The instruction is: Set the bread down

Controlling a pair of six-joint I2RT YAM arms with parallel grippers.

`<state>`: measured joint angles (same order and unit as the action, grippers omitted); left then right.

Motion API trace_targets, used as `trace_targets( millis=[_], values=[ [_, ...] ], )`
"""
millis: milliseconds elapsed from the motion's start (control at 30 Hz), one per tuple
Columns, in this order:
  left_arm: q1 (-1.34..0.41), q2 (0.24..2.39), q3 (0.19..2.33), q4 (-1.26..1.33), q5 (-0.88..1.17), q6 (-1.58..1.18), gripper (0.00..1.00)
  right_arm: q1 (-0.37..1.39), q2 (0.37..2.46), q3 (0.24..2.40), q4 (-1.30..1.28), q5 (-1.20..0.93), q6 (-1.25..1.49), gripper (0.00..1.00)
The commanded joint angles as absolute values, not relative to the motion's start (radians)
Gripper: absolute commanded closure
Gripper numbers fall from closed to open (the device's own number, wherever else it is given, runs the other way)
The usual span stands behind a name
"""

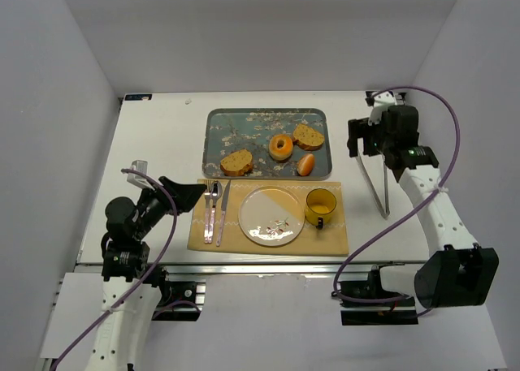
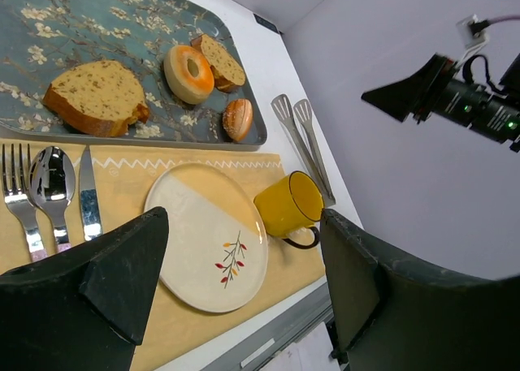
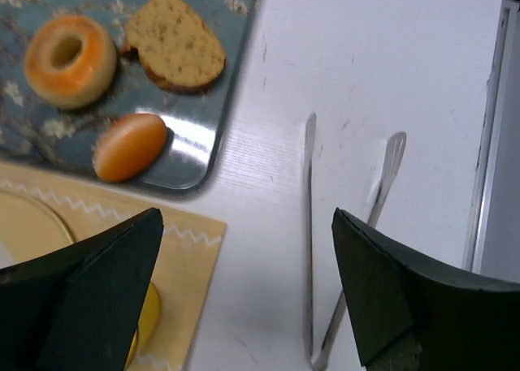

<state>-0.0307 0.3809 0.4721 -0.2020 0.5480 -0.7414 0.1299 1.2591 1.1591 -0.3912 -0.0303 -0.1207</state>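
The bread (image 1: 236, 161) lies flat in the near-left part of the floral tray (image 1: 244, 121). Its darker crust faces the tray's near rim, and it sits apart from the doughnut (image 1: 281, 146) to its right. The smaller, darker slice (image 1: 308, 135) is farther right again. Neither gripper holds the bread or touches it, so the step in hand looks like the reach and pickup, and the empty plate (image 1: 271, 217) on the yellow placemat (image 1: 335, 243) is the likely place to set it.

The left gripper (image 1: 191, 194) hangs at the placemat's left edge, beside the fork (image 1: 209, 213), with its jaws spread wide and nothing between them. The right gripper (image 3: 244, 225) is also spread wide and empty. It hovers above the metal tongs (image 3: 309, 225), which lie on the bare table to the right of the tray.

The left arm is the nearer one to the bread. To grip well, it should come down over the slice's middle and close across the narrow width, crust to crust, since soft crumb would probably crush or tear under a hard pinch. It should lift clear of the tray rim before crossing to the plate. The cutlery on the left and the yellow mug (image 1: 320, 206) just beside the plate both need a wide berth.
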Motion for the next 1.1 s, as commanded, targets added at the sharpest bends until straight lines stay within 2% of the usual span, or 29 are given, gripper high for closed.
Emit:
trace_targets(
  millis=[0,33,100,133,233,300,333,400,433,467,500,867,1067],
  values=[
    [-0.028,0.367,0.46,-0.195,0.568,-0.744,0.16,0.08,1.189,1.1,-0.4,-0.156,-0.223,0.11],
    [-0.028,0.365,0.457,-0.192,0.569,-0.745,0.16,0.059,1.175,1.085,-0.414,-0.155,-0.323,0.13],
    [-0.028,0.362,0.445,-0.178,0.572,-0.746,0.16,0.038,1.173,1.037,-0.414,-0.132,-0.342,0.24],
    [-0.028,0.361,0.442,-0.173,0.571,-0.746,0.16,0.013,1.177,1.028,-0.437,-0.14,-0.351,0.41],
    [-0.028,0.351,0.428,-0.166,0.568,-0.746,0.16,-0.093,1.166,0.98,-0.428,-0.216,-0.333,0.69],
    [-0.028,0.347,0.417,-0.157,0.571,-0.747,0.16,-0.127,1.167,0.979,-0.449,-0.262,-0.339,0.78],
    [-0.028,0.347,0.407,-0.149,0.574,-0.746,0.16,-0.133,1.175,0.982,-0.478,-0.277,-0.345,0.77],
    [-0.028,0.351,0.394,-0.135,0.581,-0.746,0.16,-0.152,1.192,0.991,-0.521,-0.333,-0.394,0.61],
    [-0.028,0.36,0.385,-0.12,0.584,-0.744,0.16,-0.155,1.199,0.992,-0.563,-0.345,-0.412,0.3],
    [-0.028,0.367,0.382,-0.114,0.589,-0.741,0.16,-0.158,1.207,0.991,-0.577,-0.341,-0.437,0.14],
    [-0.028,0.376,0.379,-0.104,0.592,-0.741,0.16,-0.164,1.219,0.977,-0.58,-0.33,-0.44,0.11],
    [-0.028,0.547,0.337,0.063,0.632,-0.739,0.16,-0.184,1.333,0.836,-0.434,-0.135,-0.499,0.11],
    [-0.028,0.652,0.348,0.143,0.644,-0.741,0.16,-0.216,1.425,0.871,-0.394,-0.152,-0.491,0.11]
  ],
)
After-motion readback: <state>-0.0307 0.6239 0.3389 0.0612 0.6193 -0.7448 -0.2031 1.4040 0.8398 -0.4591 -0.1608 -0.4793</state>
